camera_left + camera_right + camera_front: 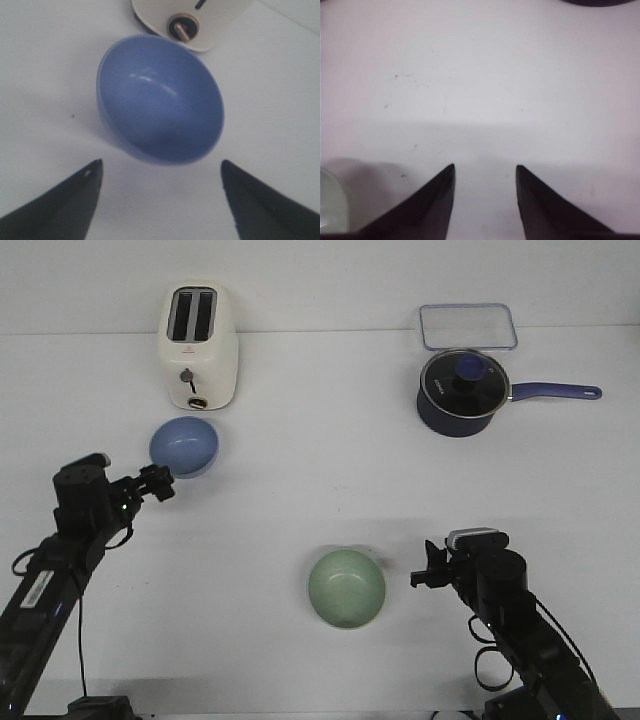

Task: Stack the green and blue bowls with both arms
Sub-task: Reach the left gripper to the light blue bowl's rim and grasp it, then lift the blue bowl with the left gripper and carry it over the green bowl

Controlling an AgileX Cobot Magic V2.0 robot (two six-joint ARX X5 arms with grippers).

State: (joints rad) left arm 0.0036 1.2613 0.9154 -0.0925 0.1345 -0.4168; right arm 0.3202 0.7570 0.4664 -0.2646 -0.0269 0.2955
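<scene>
Working across the white bench [300,490], you have the big distractors at the back: the cream toaster [200,345] just behind the blue bowl [184,445], and the navy saucepan [462,392] with the clear lid [468,326] well off to the right. Your blue bowl sits upright at the left, and the green bowl [346,587] sits upright near the front centre, well apart from it. Your left claw [158,485] is spread wide and empty, just short of the blue bowl's near rim; the wrist view shows the bowl centred between the fingers [65,200]. Ease forward and down so one finger goes inside the rim and one outside, and watch the toaster behind it. Your right claw [422,575] is part open and empty, just beside the green bowl, which only clips the edge of its wrist view, so swing it toward the bowl before closing.
</scene>
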